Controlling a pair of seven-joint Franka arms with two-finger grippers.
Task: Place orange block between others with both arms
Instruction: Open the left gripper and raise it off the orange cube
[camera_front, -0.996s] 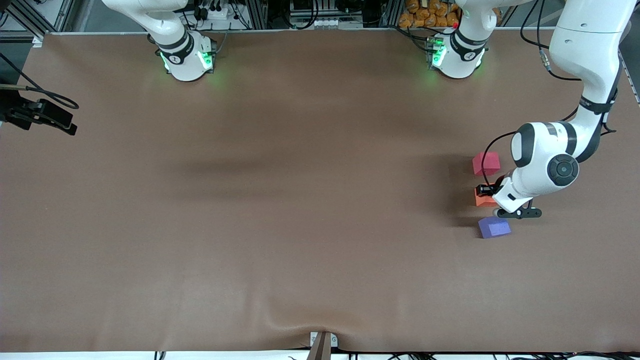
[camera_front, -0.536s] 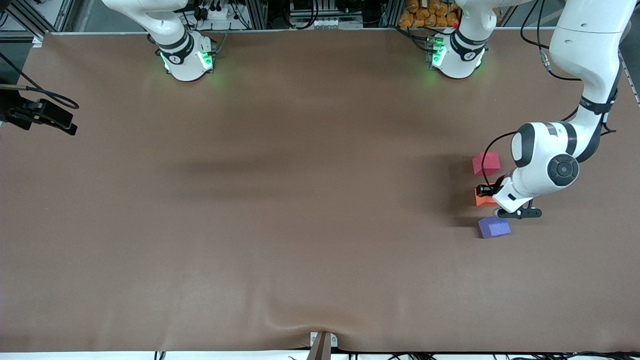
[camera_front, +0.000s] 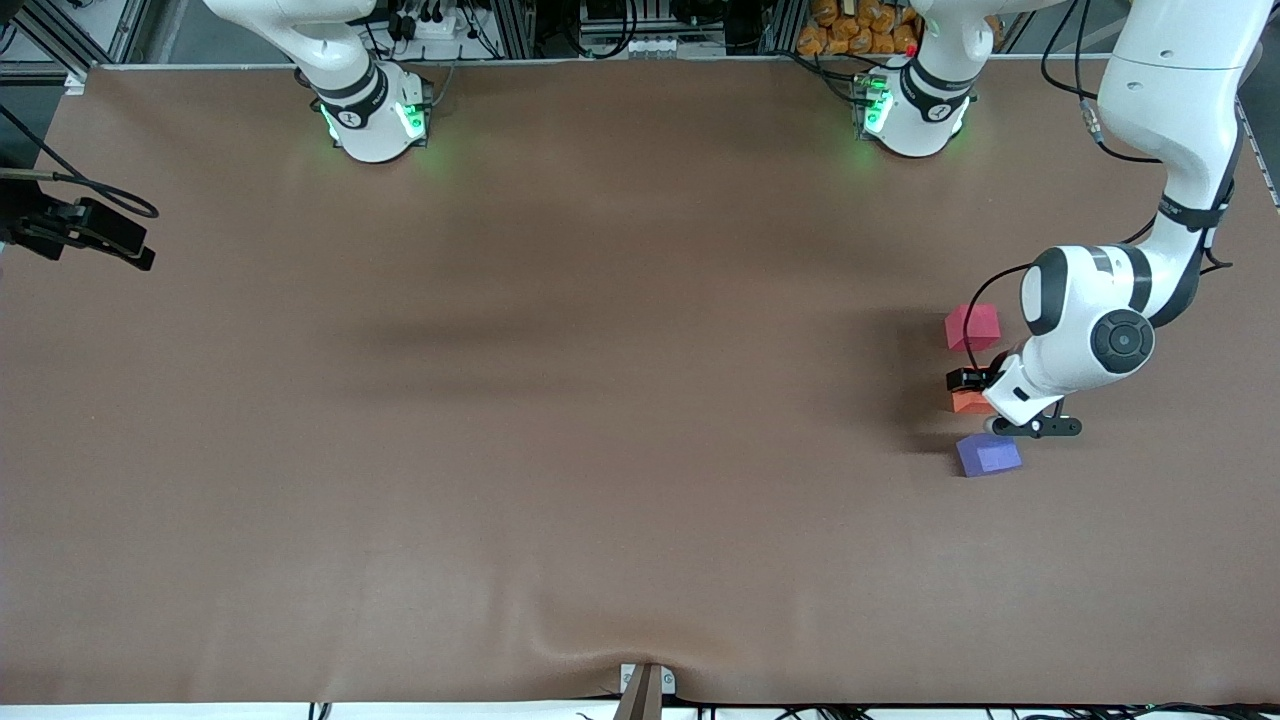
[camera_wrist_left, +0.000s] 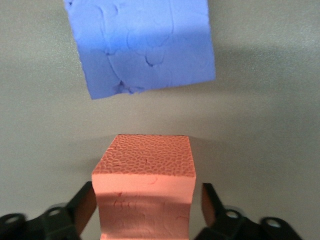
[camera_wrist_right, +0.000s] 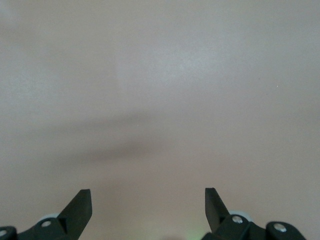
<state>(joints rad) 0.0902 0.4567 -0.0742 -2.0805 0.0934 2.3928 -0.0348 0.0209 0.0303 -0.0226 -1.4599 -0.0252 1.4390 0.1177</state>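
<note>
The orange block (camera_front: 966, 403) sits on the brown table between the pinkish-red cube (camera_front: 972, 326) and the purple-blue cube (camera_front: 988, 454), at the left arm's end. My left gripper (camera_front: 973, 392) is low over the orange block, straddling it. In the left wrist view the orange block (camera_wrist_left: 145, 172) stands between the fingers (camera_wrist_left: 86, 207) with a narrow gap on each side, so my left gripper (camera_wrist_left: 147, 210) is open. The purple-blue cube (camera_wrist_left: 142, 45) lies just past it. My right gripper (camera_wrist_right: 147, 205) is open over bare table with nothing in it; the front view shows it at the left edge.
Both green-lit arm bases (camera_front: 372, 118) (camera_front: 908, 112) stand along the table's edge farthest from the front camera. A black clamp with a cable (camera_front: 85, 232) juts in at the right arm's end. The brown table cover (camera_front: 600, 400) bears nothing else.
My left gripper's fingers have parted from the orange block, which now rests free on the table between the two cubes. The right arm has not moved.
</note>
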